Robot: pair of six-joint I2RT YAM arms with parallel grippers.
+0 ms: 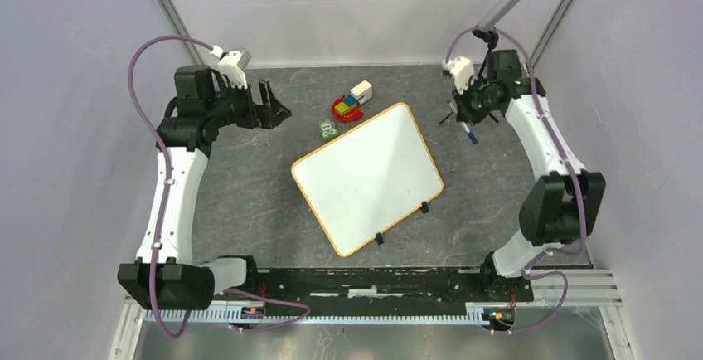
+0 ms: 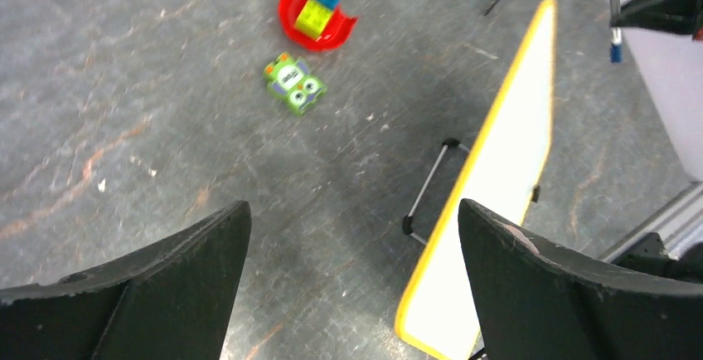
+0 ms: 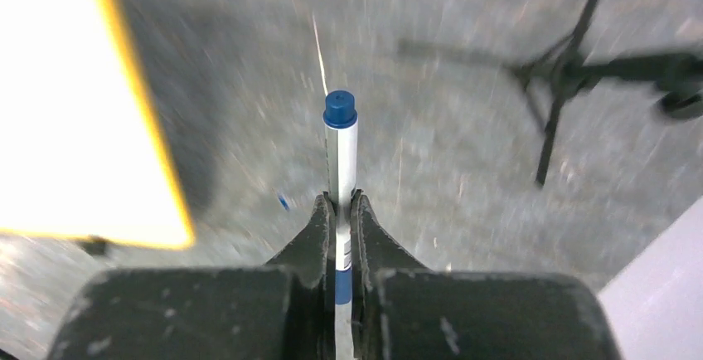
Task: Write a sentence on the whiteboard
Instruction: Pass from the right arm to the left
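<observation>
The whiteboard (image 1: 367, 176) lies tilted mid-table, its white face blank inside a yellow-orange rim; no sentence is written yet. The board's edge also shows in the left wrist view (image 2: 506, 177) and its corner in the right wrist view (image 3: 58, 103). My right gripper (image 1: 466, 119) hovers beyond the board's far right corner, shut on a white marker with a blue cap (image 3: 341, 144), cap pointing away from the jaws (image 3: 341, 202). That marker (image 2: 614, 20) hangs above the table. My left gripper (image 1: 278, 109) is open at the back left, nothing between its fingers (image 2: 355, 215).
A red dish with coloured blocks (image 1: 348, 107) and a green block (image 1: 329, 130) sit just beyond the board's far left edge. A small black tripod (image 3: 564, 78) stands near the right gripper. A wire stand (image 2: 427, 194) juts from under the board's left edge.
</observation>
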